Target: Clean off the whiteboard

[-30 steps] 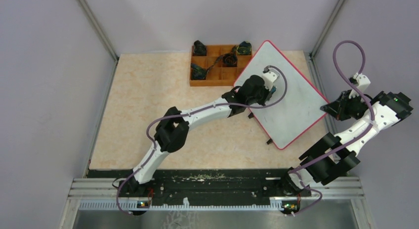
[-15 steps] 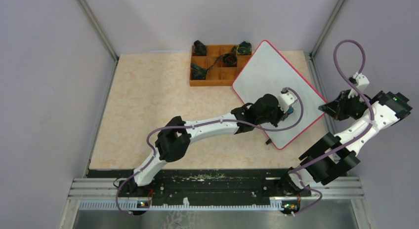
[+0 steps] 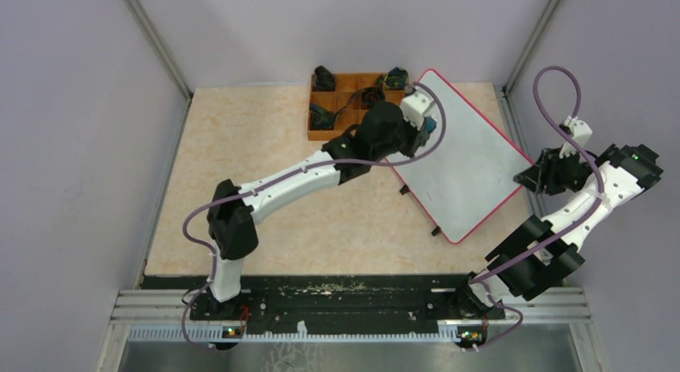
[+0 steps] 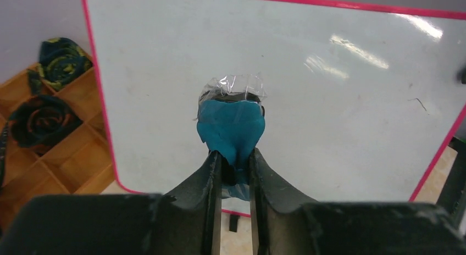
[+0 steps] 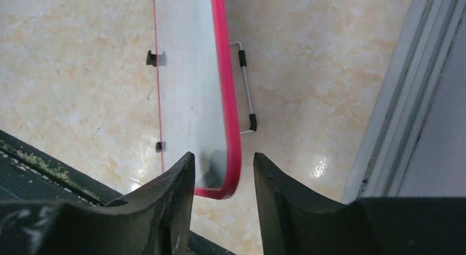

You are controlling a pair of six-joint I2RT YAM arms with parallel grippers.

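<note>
The whiteboard point(image 3: 473, 175) lies tilted at the table's back right, white with a red rim, its surface point(image 4: 340, 95) nearly bare apart from a faint dark scratch point(image 4: 420, 104). My left gripper point(image 3: 425, 125) is over the board's far left corner, shut point(image 4: 235, 156) on a blue eraser pad point(image 4: 231, 123) with clear tape at its tip, lifted clear of the board. My right gripper point(image 3: 527, 179) sits at the board's right corner. Its jaws point(image 5: 222, 159) stand open on either side of the red rim point(image 5: 228, 101), apart from it.
An orange compartment tray point(image 3: 325, 134) with rolled dark cloths point(image 4: 41, 120) sits just left of the board's far corner. A wire stand point(image 5: 247, 84) and small black feet point(image 5: 151, 58) show under the board. The enclosure's frame post point(image 5: 406, 101) runs close on the right.
My left gripper swept with the eraser from mid-board to the near right part, then up to the far left corner. The right jaws opened off the board's corner. The board turned slightly.
</note>
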